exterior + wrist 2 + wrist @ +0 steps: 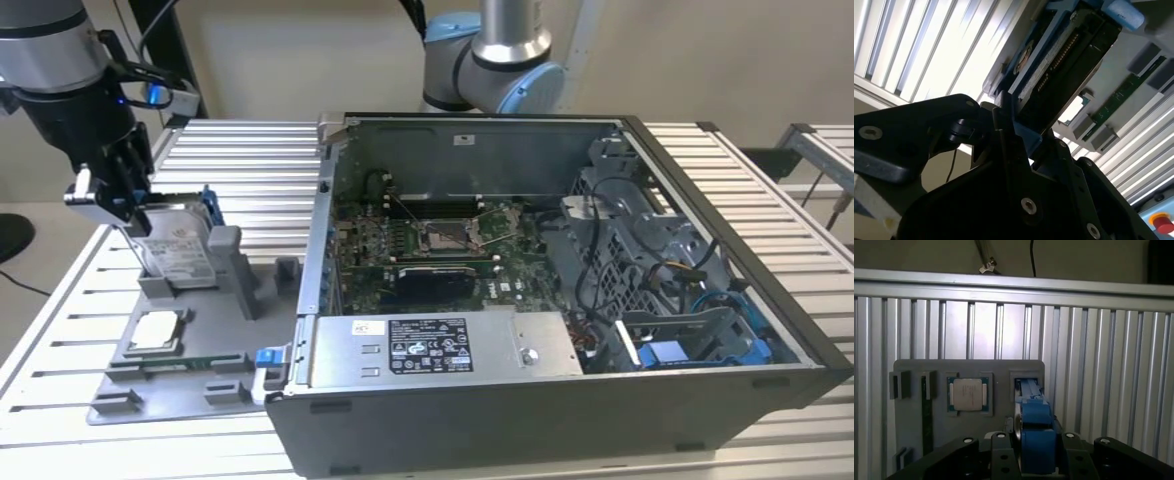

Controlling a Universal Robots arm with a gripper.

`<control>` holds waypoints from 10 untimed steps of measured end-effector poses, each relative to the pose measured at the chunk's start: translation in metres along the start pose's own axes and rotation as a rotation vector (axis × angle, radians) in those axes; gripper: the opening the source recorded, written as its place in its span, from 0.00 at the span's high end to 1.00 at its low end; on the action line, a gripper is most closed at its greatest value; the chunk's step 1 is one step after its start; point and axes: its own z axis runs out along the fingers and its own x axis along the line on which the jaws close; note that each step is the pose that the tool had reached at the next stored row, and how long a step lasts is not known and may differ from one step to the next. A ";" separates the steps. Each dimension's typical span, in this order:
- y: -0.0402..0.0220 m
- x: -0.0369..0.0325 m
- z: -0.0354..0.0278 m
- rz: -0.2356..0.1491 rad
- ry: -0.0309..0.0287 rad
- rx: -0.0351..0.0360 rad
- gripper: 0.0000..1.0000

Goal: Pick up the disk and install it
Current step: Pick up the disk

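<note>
The disk (pixel 180 248) stands on edge in a slot of the grey holder plate (pixel 200 345) at the exterior view's left, its white label and blue frame showing. My gripper (pixel 127 212) reaches down onto its upper end, with the jaws closed on the blue frame. The second wrist view has the disk (pixel 1064 55) running away from the gripper (pixel 1021 132), connector edge visible. In the first wrist view the blue frame of the disk (pixel 1036 425) sits between the black fingers of the gripper (pixel 1036 442).
An open computer case (pixel 561 130) fills the middle of the slatted table, with a blue-trimmed drive bay (pixel 681 345) at its near right corner and a long grey box (pixel 441 345) in front. A small square chip (pixel 154 330) lies on the holder. A second arm's base (pixel 494 60) stands behind.
</note>
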 end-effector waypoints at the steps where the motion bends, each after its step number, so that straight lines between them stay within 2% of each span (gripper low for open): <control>1: 0.0000 0.0000 -0.0010 0.000 0.0000 -0.0001 1.00; 10: 0.0002 -0.0004 -0.0139 0.000 0.0000 -0.0001 1.00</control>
